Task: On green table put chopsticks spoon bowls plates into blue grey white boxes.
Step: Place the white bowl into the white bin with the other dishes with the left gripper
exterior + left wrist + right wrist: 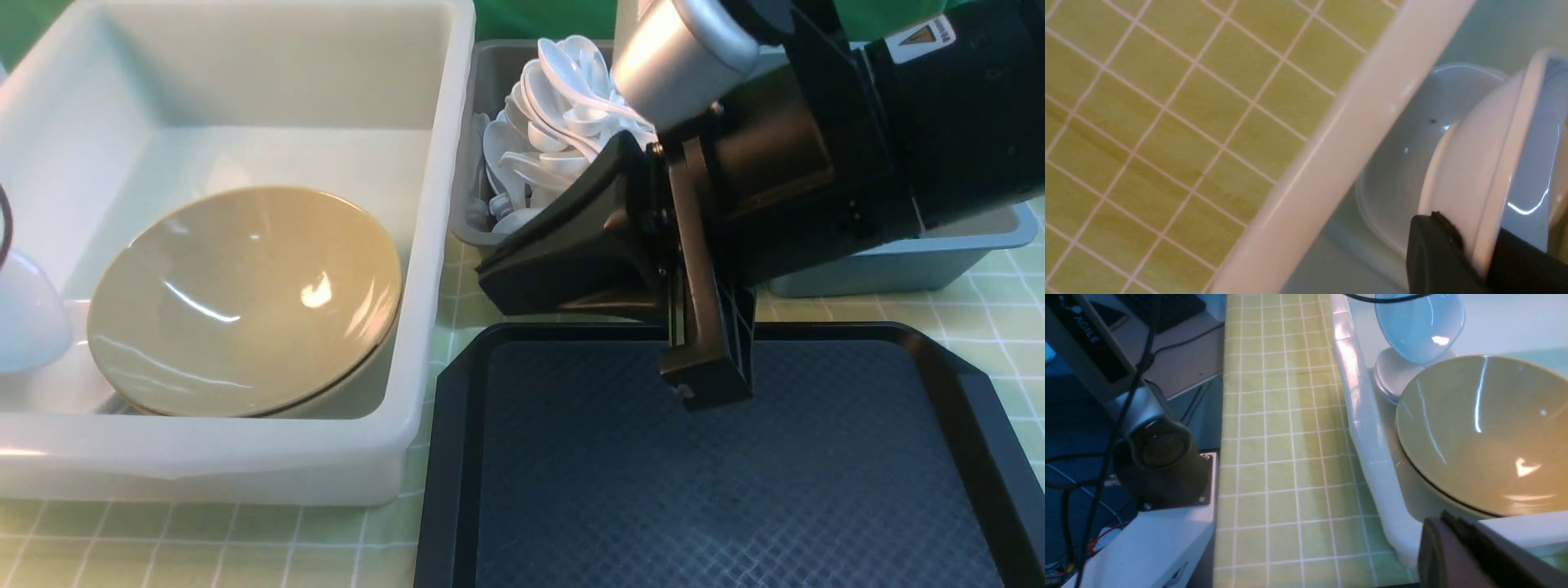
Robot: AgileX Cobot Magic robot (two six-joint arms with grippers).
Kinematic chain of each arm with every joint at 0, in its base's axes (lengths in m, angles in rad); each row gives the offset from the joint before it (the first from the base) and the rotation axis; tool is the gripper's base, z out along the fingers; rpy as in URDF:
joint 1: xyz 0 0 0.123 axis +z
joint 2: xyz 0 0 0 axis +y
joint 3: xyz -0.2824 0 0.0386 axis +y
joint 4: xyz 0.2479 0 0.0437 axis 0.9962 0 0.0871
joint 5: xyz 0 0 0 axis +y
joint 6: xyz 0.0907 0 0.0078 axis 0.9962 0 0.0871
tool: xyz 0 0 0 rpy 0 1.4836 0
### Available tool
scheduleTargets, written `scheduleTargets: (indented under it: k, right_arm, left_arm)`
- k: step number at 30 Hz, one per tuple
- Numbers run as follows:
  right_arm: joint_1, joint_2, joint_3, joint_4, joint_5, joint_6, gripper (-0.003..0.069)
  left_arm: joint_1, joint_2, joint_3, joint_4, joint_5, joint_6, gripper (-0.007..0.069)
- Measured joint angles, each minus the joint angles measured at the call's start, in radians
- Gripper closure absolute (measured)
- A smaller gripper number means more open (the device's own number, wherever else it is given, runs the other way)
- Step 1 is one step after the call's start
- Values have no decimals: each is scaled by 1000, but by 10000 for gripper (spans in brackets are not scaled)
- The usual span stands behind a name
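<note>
Bowls first: the small glossy white round bowl (1470, 171) sits pinched by its rim in our left gripper (1478, 255), black fingers closed on either side of the edge, bowl tilted nearly on its side. It hangs just inside the wall of the large translucent white plastic tub (433, 204), directly above another white dish (1400, 163) lying on the tub floor. Front view shows only a sliver of the held bowl (28, 314) at the tub's near-left corner.

Handling, as we judge it: glazed ceramic or melamine, stiff, light, but slick. A rim pinch on that glaze can let the bowl pivot or slide out, and dropping it onto the dish below risks a chip, so we'd lower it close before letting go.

Two wide shallow tan-beige glossy bowls (245, 298), nested w/ a dark seam between rims, lean inside the tub beside the left gripper. They look heavier and just as slippery; best hold would be the rim, since the curved wall gives no purchase.

Right gripper (694, 359) hovers over the black textured tray (735, 474), nothing between its fingers as far as we see. It stands shut.

Beyond it, white Chinese soup spoons (555, 131) are heaped in the dark grey plastic bin (482, 90), w/ the blue-grey bin (939, 253) next to that. No chopsticks in view. Pale green checked bench (1282, 437) carries everything.
</note>
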Motion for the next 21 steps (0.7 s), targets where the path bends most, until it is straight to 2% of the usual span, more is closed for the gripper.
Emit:
scheduleTargets:
  k: [17, 19, 21]
  right_arm:
    - [0, 0, 0, 2, 27, 75, 622]
    - [0, 0, 0, 2, 27, 75, 621]
    - [0, 0, 0, 2, 27, 78, 621]
  left_arm:
    - [-5, 120, 2, -36, -27, -68, 600]
    - [-5, 120, 2, -40, -27, -82, 586]
    - [-5, 120, 2, -42, -26, -112, 536]
